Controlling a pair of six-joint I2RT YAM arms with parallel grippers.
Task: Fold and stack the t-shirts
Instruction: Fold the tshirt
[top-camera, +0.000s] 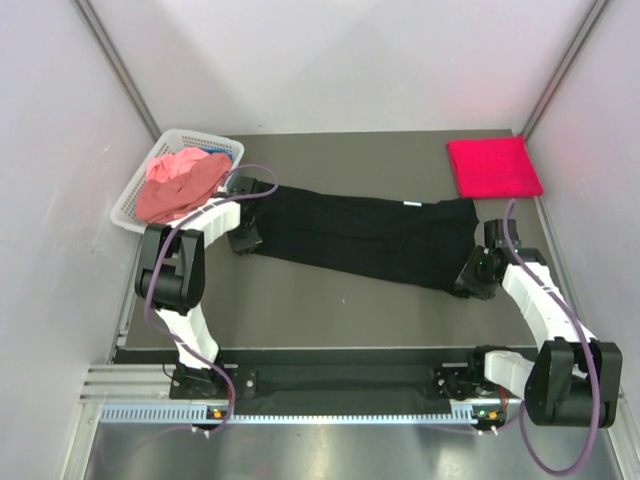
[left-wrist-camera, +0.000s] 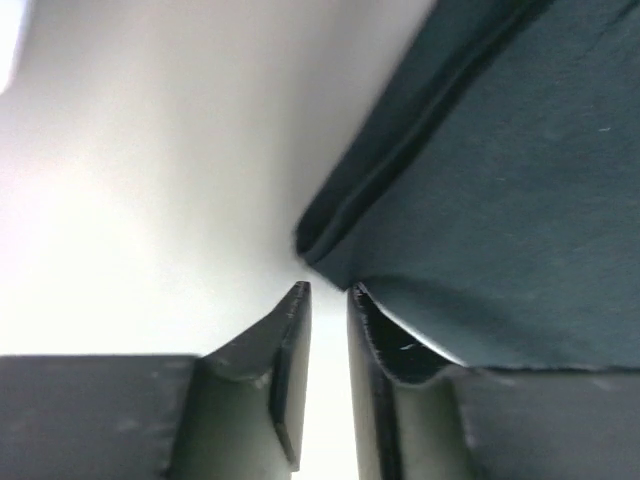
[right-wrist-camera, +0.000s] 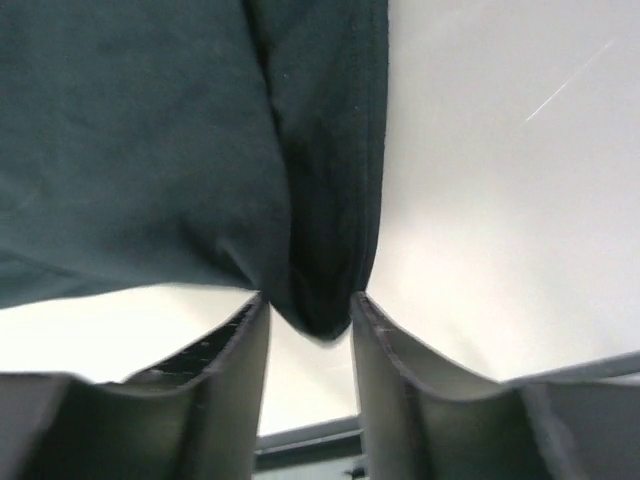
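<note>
Left tool (left-wrist-camera: 328, 290) released beside black t-shirt (left-wrist-camera: 500, 200) corner, right tool (right-wrist-camera: 310, 297) straddling hem, grip unclear

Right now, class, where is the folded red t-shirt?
In the top view, the red t-shirt lies at the far right, beyond the black t-shirt.

1. A dark grey table (top-camera: 330, 310) lay under soft, even light.
2. A pale back wall (top-camera: 340, 60) and two side walls (top-camera: 50, 150) closed it in.
3. Metal posts (top-camera: 120, 65) ran up both back corners.
4. A metal rail (top-camera: 330, 385) crossed the table's near edge.
</note>
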